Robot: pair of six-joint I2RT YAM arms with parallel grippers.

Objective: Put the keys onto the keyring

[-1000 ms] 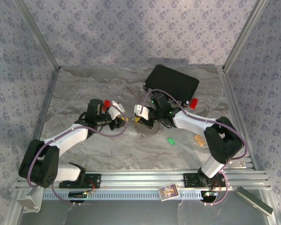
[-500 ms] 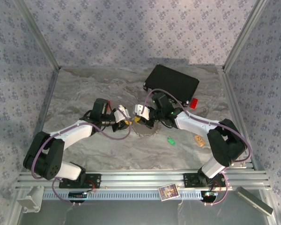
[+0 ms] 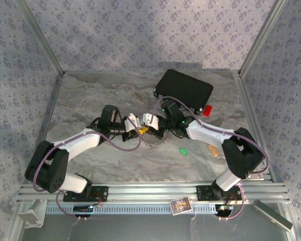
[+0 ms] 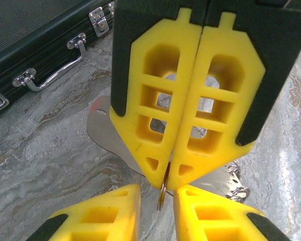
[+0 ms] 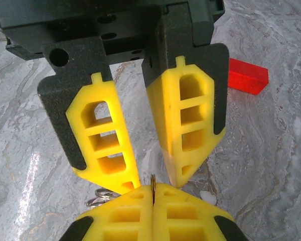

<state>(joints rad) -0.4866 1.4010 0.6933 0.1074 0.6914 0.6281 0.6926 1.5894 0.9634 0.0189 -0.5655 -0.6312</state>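
Observation:
My right gripper (image 5: 153,190) is shut on the keyring (image 4: 162,193), a thin metal ring seen edge-on that sticks out past its tips. A bit of silvery chain (image 4: 237,185) hangs beside it. My left gripper (image 4: 158,191) faces the right one tip to tip, its jaws open. The ring's free edge sits in the gap between those jaws and touches neither finger. In the top view both grippers, left (image 3: 138,128) and right (image 3: 146,126), meet at mid-table. A green key (image 3: 182,149) lies on the table to the right of them.
A black case (image 3: 185,88) with metal latches lies at the back. A red block (image 3: 207,110) rests by its right end, another red block (image 5: 247,75) behind the left gripper. A small tan piece (image 3: 213,149) lies right of the green key. Under the grippers is a thin silvery plate (image 4: 104,131).
My left arm has swung right until its fingertips flank the ring, and its jaws have narrowed. The right gripper has shifted slightly left, still shut.

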